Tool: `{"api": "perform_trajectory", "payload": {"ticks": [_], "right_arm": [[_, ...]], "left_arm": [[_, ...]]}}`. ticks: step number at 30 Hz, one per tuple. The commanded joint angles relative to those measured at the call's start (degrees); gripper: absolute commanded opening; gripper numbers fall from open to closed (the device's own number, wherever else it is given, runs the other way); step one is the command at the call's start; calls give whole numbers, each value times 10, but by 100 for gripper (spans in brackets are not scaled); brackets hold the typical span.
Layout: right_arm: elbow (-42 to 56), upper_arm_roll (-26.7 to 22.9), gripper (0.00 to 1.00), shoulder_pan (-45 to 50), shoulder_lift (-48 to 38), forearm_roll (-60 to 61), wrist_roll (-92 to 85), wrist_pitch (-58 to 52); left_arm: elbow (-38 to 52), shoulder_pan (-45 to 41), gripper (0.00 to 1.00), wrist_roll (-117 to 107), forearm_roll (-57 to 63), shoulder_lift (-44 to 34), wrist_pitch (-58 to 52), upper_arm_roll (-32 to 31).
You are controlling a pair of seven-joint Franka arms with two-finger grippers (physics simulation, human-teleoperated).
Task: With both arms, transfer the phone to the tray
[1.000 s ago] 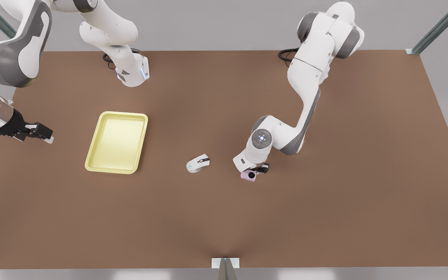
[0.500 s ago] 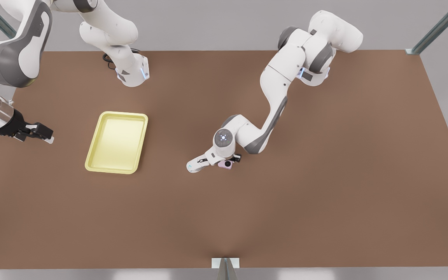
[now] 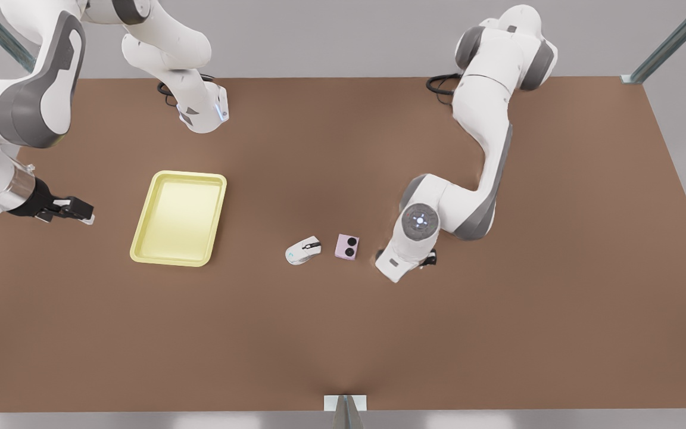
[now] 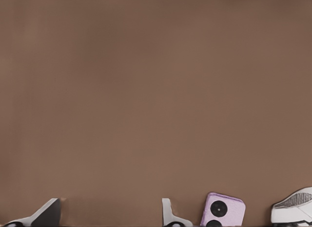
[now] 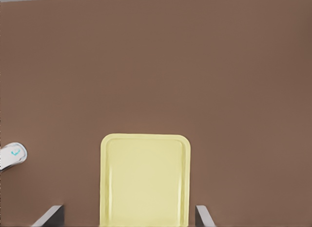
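My left end effector (image 3: 405, 262), open, sits beside the phone (image 3: 347, 246); the right end effector (image 3: 72, 210), open, waits near the tray (image 3: 178, 218). I risk grabbing the mouse (image 3: 303, 250) close by.

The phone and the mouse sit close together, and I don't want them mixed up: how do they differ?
The phone is pale pink and squarish with two black circles; the mouse is white and rounded. The phone lies nearer the left gripper, the mouse nearer the tray. Both rest on the table, ungripped.
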Motion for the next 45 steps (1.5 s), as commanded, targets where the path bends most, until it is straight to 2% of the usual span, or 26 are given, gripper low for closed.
{"api": "perform_trajectory", "payload": {"ticks": [1, 3, 4, 6, 7, 8, 11, 12, 13, 14, 16, 19, 23, 29, 32, 45], "right_arm": [[2, 5, 100, 41, 5, 5, 2, -6], [3, 7, 100, 66, 34, 60, 51, 13], [6, 10, 100, 110, 42, 55, 129, 18], [53, 11, 100, 208, 103, 53, 326, 41], [73, 11, 100, 231, 122, 53, 377, 44], [98, 12, 100, 259, 142, 53, 457, 44], [150, 44, 100, 308, 216, 49, 652, 66], [147, 60, 100, 308, 225, 45, 685, 94], [143, 109, 100, 307, 236, -21, 715, 117], [137, 123, 100, 305, 246, -32, 738, 124], [50, 129, 100, 306, 224, -23, 767, 230], [5, 129, 100, 307, 221, 1, 802, 285], [65, 139, 100, 317, 290, -21, 927, 291], [120, 152, 100, 320, 362, -21, 949, 315], [112, 157, 100, 321, 394, -59, 947, 324], [114, 178, 100, 335, 466, -78, 944, 398]], "left_arm": [[1, 43, 100, 175, -11, -30, -156, 22], [5, 52, 100, 206, -8, -61, -190, 52], [-2, 94, 100, 225, -4, -103, -193, 35], [-22, 233, 100, 224, 76, -176, -222, -121], [-56, 265, 100, 226, 78, -219, -219, -140], [-85, 290, 100, 247, 79, -266, -219, -142], [-124, 284, 100, 255, 79, -315, -200, -117], [-123, 285, 100, 254, 78, -311, -201, -117], [-117, 284, 100, 254, 77, -296, -201, -118], [-115, 284, 100, 254, 75, -290, -201, -118], [-115, 285, 100, 257, 73, -283, -201, -118], [-115, 285, 100, 257, 74, -281, -200, -117], [-115, 285, 100, 257, 74, -281, -201, -117], [-115, 286, 100, 257, 73, -280, -201, -117], [-115, 287, 100, 258, 72, -274, -200, -117], [-115, 291, 100, 262, 72, -265, -196, -116]]}}
